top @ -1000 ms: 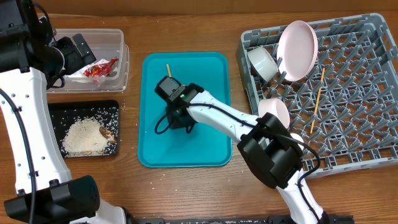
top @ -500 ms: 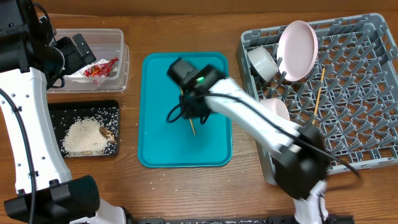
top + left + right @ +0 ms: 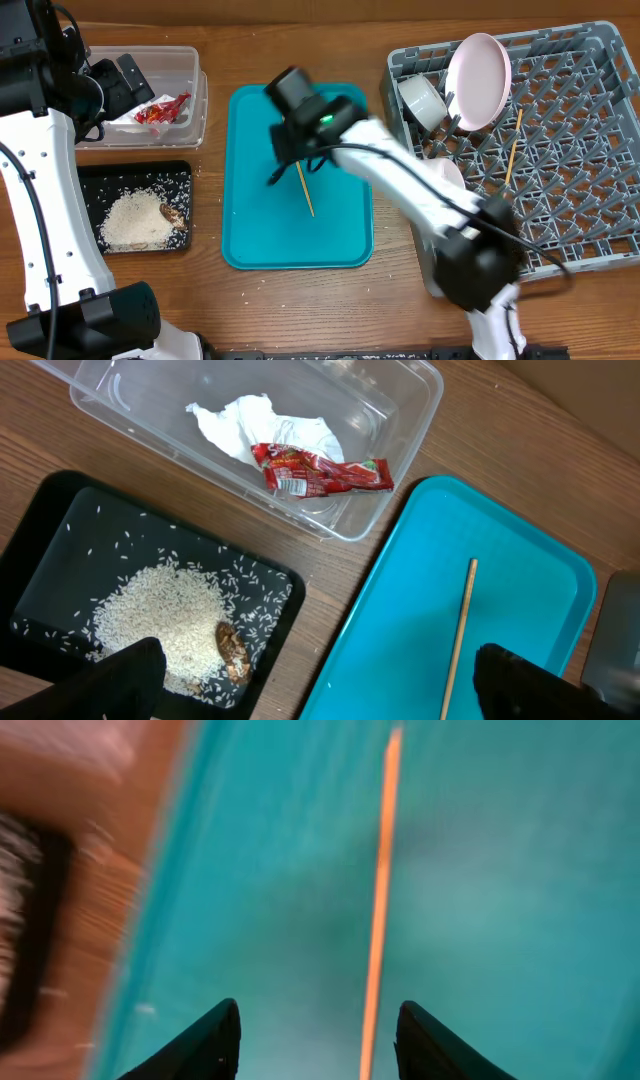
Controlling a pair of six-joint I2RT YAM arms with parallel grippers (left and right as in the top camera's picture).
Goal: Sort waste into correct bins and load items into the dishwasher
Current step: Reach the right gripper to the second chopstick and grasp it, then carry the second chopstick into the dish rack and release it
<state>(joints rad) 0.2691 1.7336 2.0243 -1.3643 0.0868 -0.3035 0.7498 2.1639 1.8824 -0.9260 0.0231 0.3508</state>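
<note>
A thin wooden chopstick [image 3: 304, 190] lies flat on the teal tray [image 3: 250, 220]. My right gripper [image 3: 296, 157] hovers over its far end, open. In the right wrist view the chopstick [image 3: 378, 920] runs between the spread fingertips [image 3: 222, 1038] without touching them. My left gripper [image 3: 112, 88] is open and empty above the clear tub [image 3: 192, 58], which holds a white napkin [image 3: 240, 422] and a red wrapper [image 3: 320, 468]. Rice with a brown lump [image 3: 138, 218] fills the black tray [image 3: 92, 180]. The grey dish rack [image 3: 570, 200] holds a pinkish plate [image 3: 478, 68], a bowl [image 3: 422, 100] and another chopstick [image 3: 511, 160].
The right arm stretches from the table's front edge across the rack's left side, covering part of a second pale bowl [image 3: 446, 172]. The left arm stands along the left edge beside the two bins. Bare wood separates the teal tray from the bins and the rack.
The right gripper has opened and risen above the chopstick, which lies on the teal tray. That gripper has swung toward the tray's far side. The left arm has not moved.
</note>
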